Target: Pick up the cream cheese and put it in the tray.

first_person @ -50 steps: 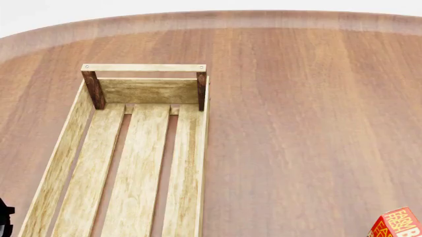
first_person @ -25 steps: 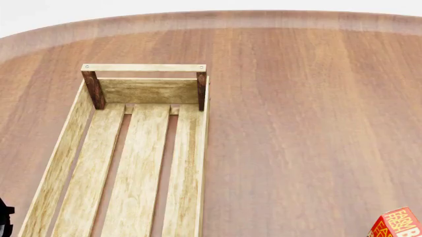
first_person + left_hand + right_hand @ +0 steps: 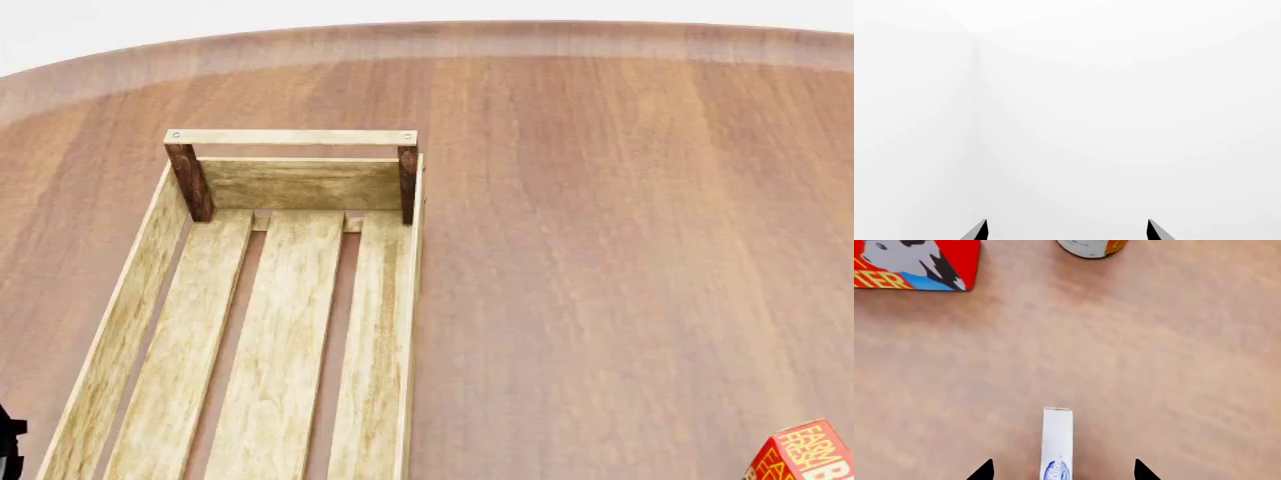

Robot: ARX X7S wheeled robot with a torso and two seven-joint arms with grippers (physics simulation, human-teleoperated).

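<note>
A: Nothing has shifted in the head view since the earlier frames. Table [image 3: 641,250], then tray [image 3: 127,330], long axis 12-to-6.

B: Right wrist view: cream cheese [image 3: 1057,440] narrow, long axis running straight out from the right gripper [image 3: 1062,471], lying midway between spread tips, untouched. Butter box [image 3: 914,262] and can [image 3: 1091,246] beyond.

A: Left gripper [image 3: 1066,231] open, facing blank white.

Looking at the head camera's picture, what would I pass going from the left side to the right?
A dark bit of the robot at the bottom corner → the tray → bare table → the corner of a red box.
</note>
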